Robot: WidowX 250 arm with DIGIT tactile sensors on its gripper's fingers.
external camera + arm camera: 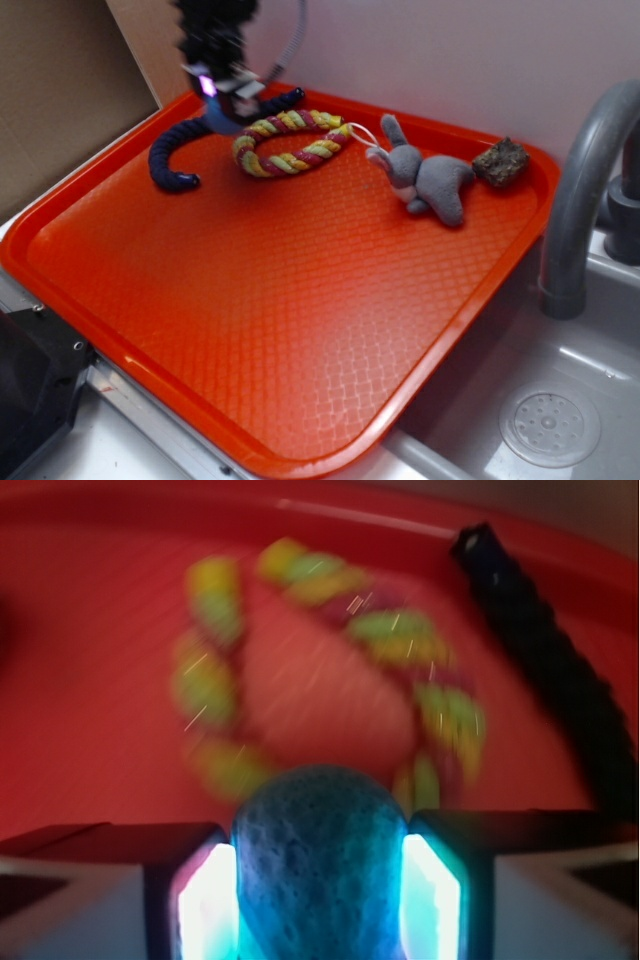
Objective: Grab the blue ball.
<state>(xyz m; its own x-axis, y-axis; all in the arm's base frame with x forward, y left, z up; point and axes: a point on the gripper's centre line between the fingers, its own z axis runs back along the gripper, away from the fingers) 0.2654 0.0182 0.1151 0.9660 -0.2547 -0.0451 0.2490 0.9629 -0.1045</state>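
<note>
Claw is clamped on the blue ball, both lit pads pressed flat against its sides, so it's only as wide as the ball itself. In the exterior view the arm comes straight down at the tray's far left corner, ball just peeking out under it, right by the navy rope. Moving right: yellow-pink rope ring, then the grey plush rabbit, a brown lump, and the sink faucet.
</note>
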